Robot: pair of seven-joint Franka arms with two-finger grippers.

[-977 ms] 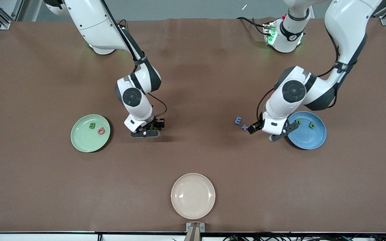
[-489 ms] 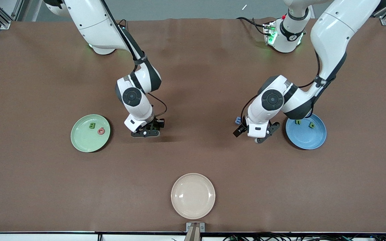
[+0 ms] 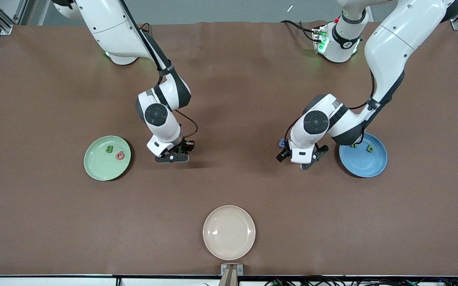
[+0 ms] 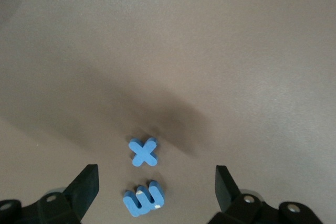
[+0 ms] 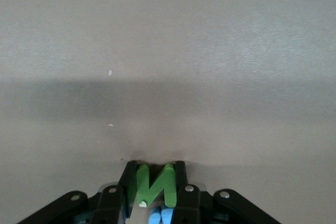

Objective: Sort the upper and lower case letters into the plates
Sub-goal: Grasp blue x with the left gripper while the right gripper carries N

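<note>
My right gripper (image 3: pixel 172 157) is down at the table beside the mint green plate (image 3: pixel 101 167), shut on a green N (image 5: pixel 154 184); a blue letter (image 5: pixel 161 217) shows just under it. The mint plate holds a green B (image 3: pixel 109 149) and a pink letter (image 3: pixel 120 155). My left gripper (image 3: pixel 298 157) is open over a blue x (image 4: pixel 143 152) and a blue m-shaped letter (image 4: pixel 143 198), which lies between its fingers (image 4: pixel 86 187). Only a blue corner (image 3: pixel 282 142) of these shows in the front view. The blue plate (image 3: pixel 366 165) beside it holds two green letters (image 3: pixel 369 149).
A cream-white plate (image 3: pixel 229 232) sits near the table edge closest to the front camera, midway between the arms. Cables and a green-lit box (image 3: pixel 319 39) lie by the left arm's base.
My left arm has swung from the blue plate's edge toward the table's middle and now hangs over the two blue letters. My right gripper has hardly moved.
</note>
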